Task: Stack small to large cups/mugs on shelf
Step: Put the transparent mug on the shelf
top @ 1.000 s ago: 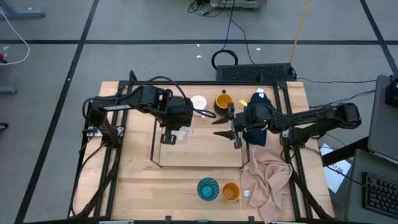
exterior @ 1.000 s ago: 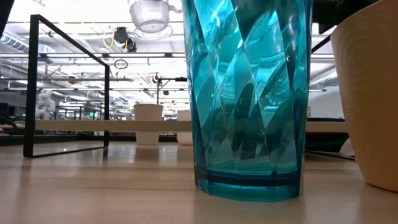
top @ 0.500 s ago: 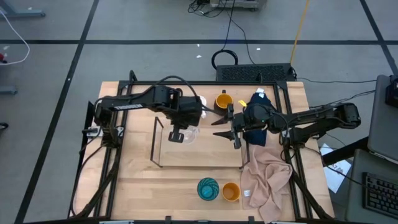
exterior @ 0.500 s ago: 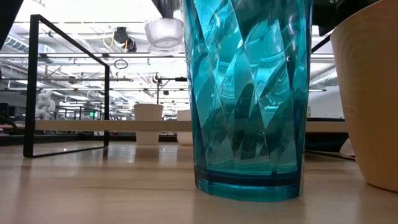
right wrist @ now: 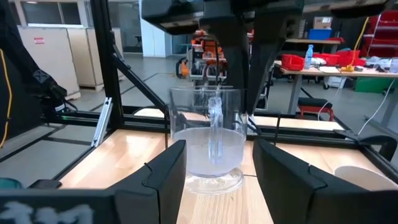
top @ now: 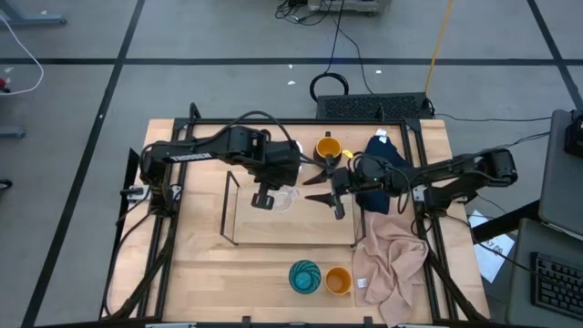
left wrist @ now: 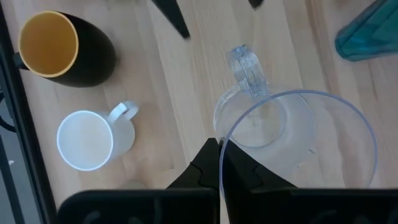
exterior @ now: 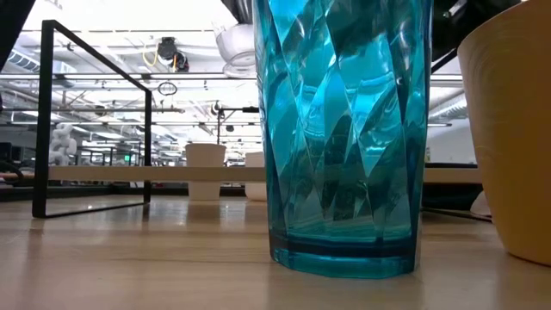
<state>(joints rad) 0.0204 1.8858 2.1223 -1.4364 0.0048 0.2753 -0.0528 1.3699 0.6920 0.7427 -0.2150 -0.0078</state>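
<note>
Stacking barely begun: clear glass [top: 284, 197] aloft over shelf [top: 301, 232].
Left gripper [left wrist: 219, 163] pinches its rim (right gripper [top: 324, 189] agape, empty); teal patterned cup [top: 305, 276], small orange cup [top: 338, 281] unshelved.

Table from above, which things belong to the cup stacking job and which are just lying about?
Job: clear glass mug, white mug, dark mug, teal cup, orange cup, shelf.
Lying about: beige cloth, blue cloth.

A wooden table [top: 196, 264] carries everything here. On it sits the shelf [top: 291, 232], a light board in a black wire frame. Behind the shelf, a white mug [left wrist: 93, 140] and a black mug [left wrist: 65, 50]. Up front, a teal cup [top: 305, 276] beside an orange cup [top: 338, 281], and a beige cloth [top: 390, 260] at the right.
</note>
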